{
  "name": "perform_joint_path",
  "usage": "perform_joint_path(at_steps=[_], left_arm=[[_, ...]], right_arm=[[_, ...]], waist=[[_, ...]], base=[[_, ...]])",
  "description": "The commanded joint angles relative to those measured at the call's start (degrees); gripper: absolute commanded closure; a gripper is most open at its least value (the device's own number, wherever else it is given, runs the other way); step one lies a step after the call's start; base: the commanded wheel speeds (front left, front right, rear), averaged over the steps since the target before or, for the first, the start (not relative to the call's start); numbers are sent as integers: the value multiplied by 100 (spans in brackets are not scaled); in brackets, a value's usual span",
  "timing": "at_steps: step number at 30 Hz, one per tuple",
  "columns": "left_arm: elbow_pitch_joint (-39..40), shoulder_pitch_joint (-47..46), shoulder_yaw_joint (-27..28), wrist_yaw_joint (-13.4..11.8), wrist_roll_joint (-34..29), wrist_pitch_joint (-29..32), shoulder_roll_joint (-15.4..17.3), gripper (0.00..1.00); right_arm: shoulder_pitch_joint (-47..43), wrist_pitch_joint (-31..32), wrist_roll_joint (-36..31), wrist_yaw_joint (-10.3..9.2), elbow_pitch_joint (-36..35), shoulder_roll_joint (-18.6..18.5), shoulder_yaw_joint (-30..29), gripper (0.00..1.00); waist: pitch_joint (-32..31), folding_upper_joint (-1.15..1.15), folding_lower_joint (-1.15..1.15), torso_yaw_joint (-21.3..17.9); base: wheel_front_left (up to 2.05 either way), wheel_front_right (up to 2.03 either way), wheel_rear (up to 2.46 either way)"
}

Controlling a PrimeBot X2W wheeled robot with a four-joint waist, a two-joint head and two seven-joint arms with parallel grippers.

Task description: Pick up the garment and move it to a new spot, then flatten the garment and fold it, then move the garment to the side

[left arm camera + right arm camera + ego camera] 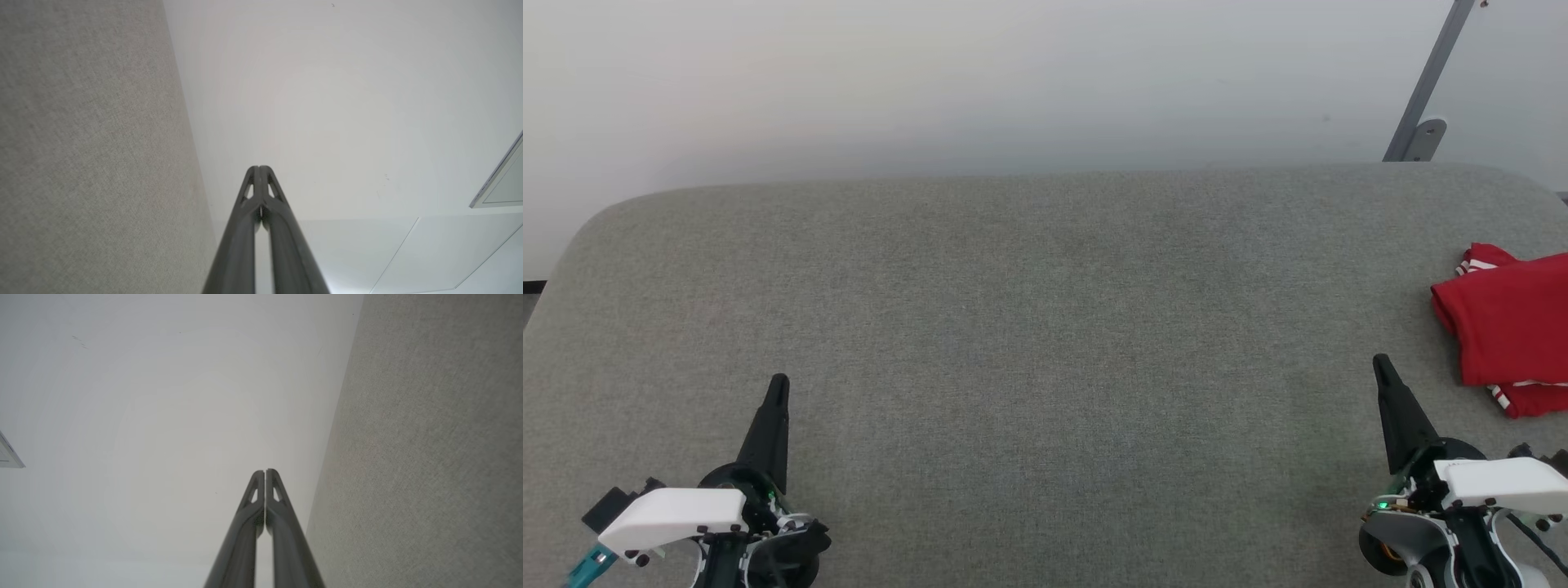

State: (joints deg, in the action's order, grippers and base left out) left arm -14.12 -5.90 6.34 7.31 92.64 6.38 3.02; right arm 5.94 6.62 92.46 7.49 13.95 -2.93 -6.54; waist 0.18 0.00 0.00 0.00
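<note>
The garment, a folded red bundle, lies at the right edge of the frame on the grey tabletop. Judged light, limp and unbreakable; best pinched at a thick folded edge. At the lower corners, left tool and right tool: fingers pressed together, empty.

Lab: padded grey table, bare wall
</note>
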Motion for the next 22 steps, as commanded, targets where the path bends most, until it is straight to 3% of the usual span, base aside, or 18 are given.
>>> perform_joint_path(at_steps=[1, 22], left_arm=[[1, -72, 10, 33, -25, 28, -5, 100], [0, -73, 15, 33, -29, 24, -8, 100]], right_arm=[[57, 4, -10, 0, 17, 9, -6, 100], [57, 7, -12, 0, 17, 10, -6, 100]], waist=[[0, 0, 0, 0], [0, 0, 0, 0]], base=[[0, 0, 0], [0, 0, 0]])
